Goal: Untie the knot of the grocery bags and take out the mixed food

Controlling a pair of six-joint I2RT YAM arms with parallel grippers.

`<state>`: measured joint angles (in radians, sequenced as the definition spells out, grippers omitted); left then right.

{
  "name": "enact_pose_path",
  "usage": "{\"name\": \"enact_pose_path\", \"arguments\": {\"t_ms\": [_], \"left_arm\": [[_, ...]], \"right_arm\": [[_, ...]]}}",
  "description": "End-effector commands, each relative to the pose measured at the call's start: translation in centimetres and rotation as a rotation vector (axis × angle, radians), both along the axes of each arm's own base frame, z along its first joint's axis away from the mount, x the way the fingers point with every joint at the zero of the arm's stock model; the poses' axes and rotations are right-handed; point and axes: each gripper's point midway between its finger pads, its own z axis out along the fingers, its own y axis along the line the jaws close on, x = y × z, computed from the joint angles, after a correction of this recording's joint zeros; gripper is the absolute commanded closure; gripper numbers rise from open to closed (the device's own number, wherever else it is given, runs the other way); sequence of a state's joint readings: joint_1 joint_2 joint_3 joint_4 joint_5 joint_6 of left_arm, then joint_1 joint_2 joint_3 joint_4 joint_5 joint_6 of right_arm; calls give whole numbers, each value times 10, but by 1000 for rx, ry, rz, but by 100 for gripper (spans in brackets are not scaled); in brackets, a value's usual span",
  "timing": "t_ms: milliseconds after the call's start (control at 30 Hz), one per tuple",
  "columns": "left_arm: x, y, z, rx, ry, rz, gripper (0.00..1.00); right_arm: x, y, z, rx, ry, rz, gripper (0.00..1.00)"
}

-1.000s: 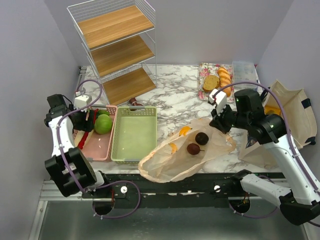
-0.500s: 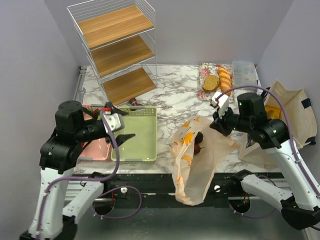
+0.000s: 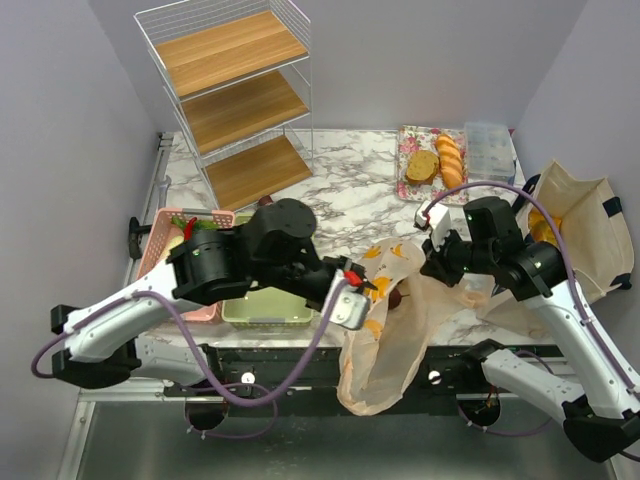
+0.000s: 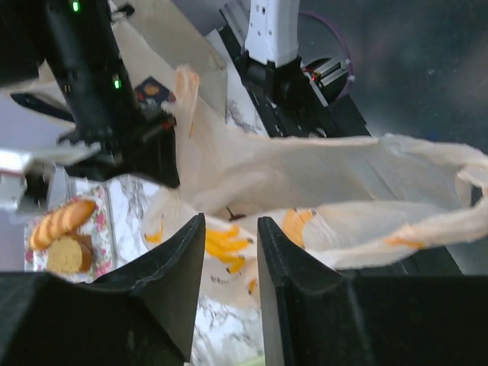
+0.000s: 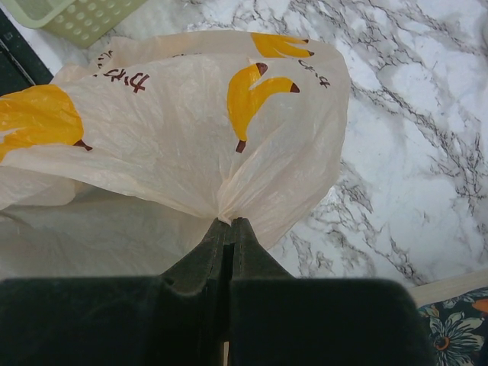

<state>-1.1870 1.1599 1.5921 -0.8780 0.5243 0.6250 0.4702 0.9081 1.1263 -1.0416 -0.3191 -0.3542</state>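
Left arm swung from the green basket [image 3: 265, 312] to the grocery bag [image 3: 388, 345], stretched along the tabletop's [image 3: 350, 200] near edge, left gripper [image 4: 230, 223] narrowly parted, holding nothing, right gripper [image 5: 229, 223] pinching the bag, which drapes over that edge.

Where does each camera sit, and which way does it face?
Top external: fixed above and behind the bases, looking down on the marble table; left arm and right arm both show.
Left wrist: on the left arm, looking along the open left gripper at the grocery bag and right arm.
Right wrist: on the right arm, looking down past the right gripper, shut on the grocery bag; nothing else of the robot shows.
Shared: both wrist views show the bag's banana print.
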Motion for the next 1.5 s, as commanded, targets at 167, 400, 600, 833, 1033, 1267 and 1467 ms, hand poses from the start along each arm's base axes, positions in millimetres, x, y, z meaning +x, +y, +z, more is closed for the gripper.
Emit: {"name": "enact_pose_path", "arguments": {"t_ms": [167,400,600,833,1033,1267,1467], "left_arm": [[-20,-82,-30,70,-97,-150,80],[-9,-103,-127,221,-170,-192,89],[60,-71,-198,378,-110,-43,95],[115,-65,-209,351,-302,66,93],[81,-100,-190,215,-279,-24,73],[90,-126,-222,216,-355,-90,53],[105,-127,-259,383,-361,-140,38]], "right_arm": [[1,4,-4,32,50,-54,99],[-2,-2,-13,17,62,-85,99],[-15,-12,-16,-29,83,-66,99],[-23,-10,-21,-15,112,-48,99],[-15,-5,-25,-12,114,-51,99],[-10,-7,-30,-19,124,-89,99],[-8,-5,-24,-17,128,-92,99]]}}
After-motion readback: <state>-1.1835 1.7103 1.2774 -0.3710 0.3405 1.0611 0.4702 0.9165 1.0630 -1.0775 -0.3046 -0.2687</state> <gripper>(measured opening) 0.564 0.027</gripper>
